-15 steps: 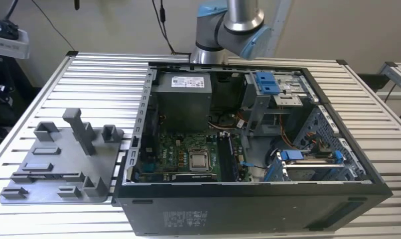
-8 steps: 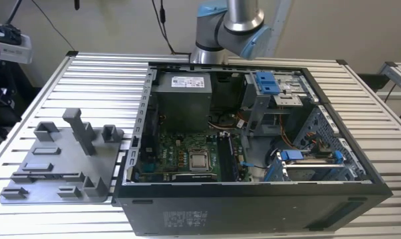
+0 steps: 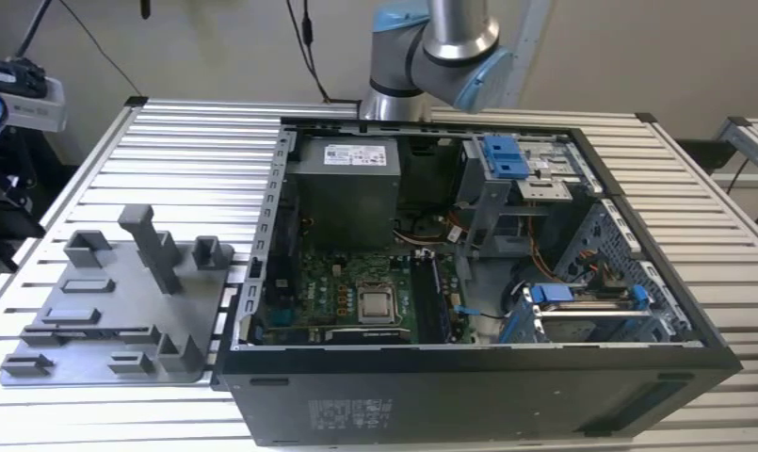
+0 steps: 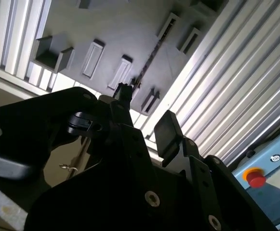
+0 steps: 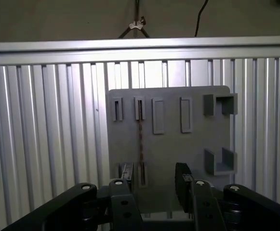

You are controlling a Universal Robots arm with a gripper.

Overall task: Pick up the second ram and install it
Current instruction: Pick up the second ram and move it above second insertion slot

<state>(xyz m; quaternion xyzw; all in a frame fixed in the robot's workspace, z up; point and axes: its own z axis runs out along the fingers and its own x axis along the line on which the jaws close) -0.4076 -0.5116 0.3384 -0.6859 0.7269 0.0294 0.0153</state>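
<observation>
The second ram (image 5: 140,138) is a thin dark stick standing on edge in a pair of slots of the grey fixture tray (image 5: 178,144). It also appears in the second wrist view as the ram (image 4: 150,58) on the tray (image 4: 125,33). My gripper (image 5: 154,175) hangs well above the tray, open, with nothing between its fingers (image 5: 182,174). The ram lies roughly in line with one fingertip rather than in the gap. In the second wrist view the gripper (image 4: 144,110) is likewise open and apart from the tray. The arm (image 3: 431,52) rises behind the computer case.
An open computer case (image 3: 479,377) sits on the slatted metal table (image 3: 190,141), with the green motherboard (image 3: 341,287) inside. The tray (image 3: 103,315) with upright posts lies at the exterior view's left of the case. A red button (image 4: 256,179) sits beyond the table edge.
</observation>
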